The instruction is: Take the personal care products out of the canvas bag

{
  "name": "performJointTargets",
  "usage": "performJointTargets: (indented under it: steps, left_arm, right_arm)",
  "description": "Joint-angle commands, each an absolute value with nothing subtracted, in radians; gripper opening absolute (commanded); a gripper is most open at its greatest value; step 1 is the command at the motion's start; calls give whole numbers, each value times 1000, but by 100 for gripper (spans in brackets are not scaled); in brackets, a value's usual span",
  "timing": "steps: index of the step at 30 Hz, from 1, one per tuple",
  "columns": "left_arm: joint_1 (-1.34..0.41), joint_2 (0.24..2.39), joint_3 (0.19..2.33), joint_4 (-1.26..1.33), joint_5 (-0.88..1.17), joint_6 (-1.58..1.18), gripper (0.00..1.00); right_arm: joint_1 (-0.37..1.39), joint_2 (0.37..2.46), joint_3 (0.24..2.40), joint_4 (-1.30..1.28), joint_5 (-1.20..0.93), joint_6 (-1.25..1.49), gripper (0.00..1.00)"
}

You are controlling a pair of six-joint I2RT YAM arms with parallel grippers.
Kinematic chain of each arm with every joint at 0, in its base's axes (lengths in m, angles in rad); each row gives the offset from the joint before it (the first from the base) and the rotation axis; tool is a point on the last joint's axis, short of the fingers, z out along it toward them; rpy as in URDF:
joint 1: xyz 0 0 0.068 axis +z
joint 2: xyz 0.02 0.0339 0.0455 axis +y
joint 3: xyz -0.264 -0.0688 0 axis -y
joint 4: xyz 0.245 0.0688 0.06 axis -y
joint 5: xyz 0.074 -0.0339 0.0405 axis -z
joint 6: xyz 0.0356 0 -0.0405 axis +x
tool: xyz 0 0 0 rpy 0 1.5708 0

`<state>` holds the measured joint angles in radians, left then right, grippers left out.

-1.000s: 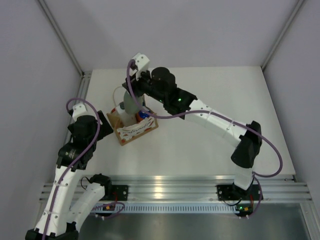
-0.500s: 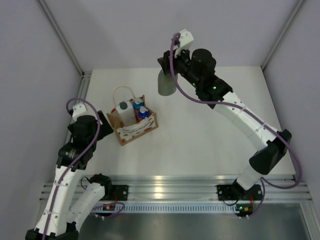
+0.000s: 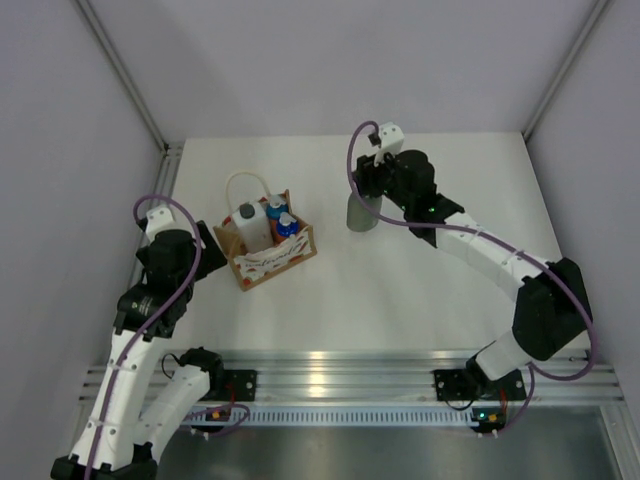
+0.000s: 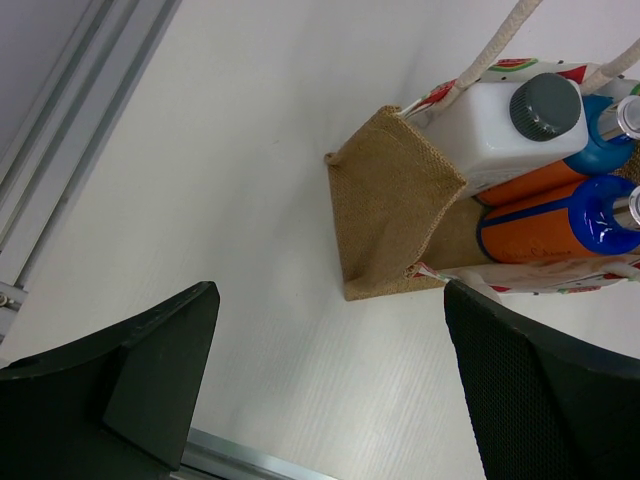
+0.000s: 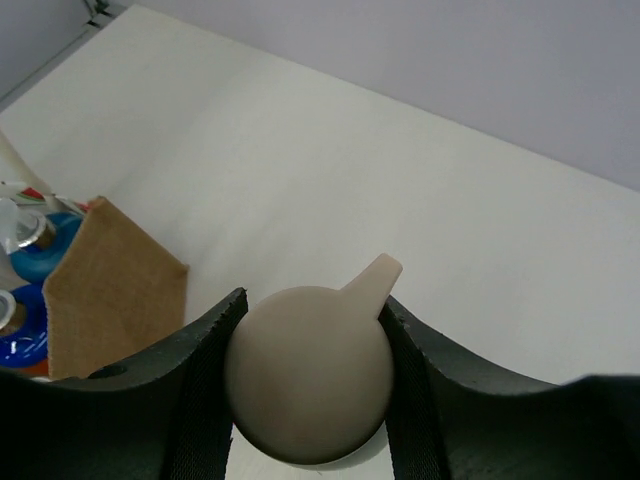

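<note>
My right pincer [image 5: 312,310] grips the grey-green bottle [image 3: 358,213], canvas bag [image 5: 110,290] to its left; left pincer [image 4: 328,300] wide.

Lab cell; white table [image 3: 400,290], aluminium rail [image 3: 350,375].

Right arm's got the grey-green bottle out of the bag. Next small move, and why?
Probably ease the right gripper straight down to seat the grey-green bottle. It's gripped by its beige top, upright, low over bare table clear of the canvas bag; I can't tell if the base touches yet.
</note>
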<state>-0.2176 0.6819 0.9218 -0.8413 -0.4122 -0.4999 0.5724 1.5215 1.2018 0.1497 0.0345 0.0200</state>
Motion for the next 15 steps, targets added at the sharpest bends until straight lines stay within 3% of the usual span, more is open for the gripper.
performJointTargets:
  steps: [1,15]
  left_arm:
    - [-216,696,925,-819,-416,-503,98]
    - [-218,693,923,-819,-417,-505,98]
  right_arm:
    - [540,1468,1206,540,6,60,0]
    - [512,1617,1134,632,48,61,0]
